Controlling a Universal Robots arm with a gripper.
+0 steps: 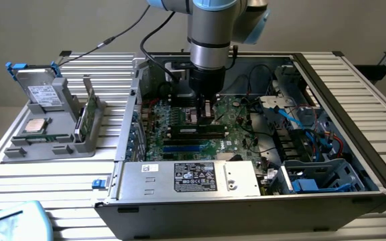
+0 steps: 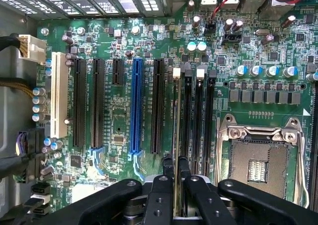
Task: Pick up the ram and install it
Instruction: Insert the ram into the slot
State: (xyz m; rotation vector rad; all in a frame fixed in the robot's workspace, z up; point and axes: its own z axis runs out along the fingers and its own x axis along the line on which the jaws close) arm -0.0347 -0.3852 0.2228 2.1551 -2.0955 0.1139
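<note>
Fingers (image 2: pixel 168 171) of my gripper (image 2: pixel 176 169) sit closest to the lens, pinched nearly together on the ram (image 2: pixel 177 120). I hold it near the middle and it sticks out past the fingertips on both sides. It hangs just above the motherboard (image 2: pixel 124 111), running alongside the black memory slots (image 2: pixel 198 115), between the long black expansion slot (image 2: pixel 158 106) and the empty CPU socket (image 2: pixel 256 160). It looks lined up with the slot nearest it, but I can't be sure from edge-on.

To seat it well: keep the stick parallel to the slot, both ends level, white latches (image 2: pixel 200 72) swung out. Match notch to key. Press straight down and evenly, no twist, so neither end goes in first and the contacts don't scrape.

Ram look: long, narrow, very thin. From here it's only a pale edge with a dark sliver beside it. Chips and label face sideways, so I can't read them.
</note>
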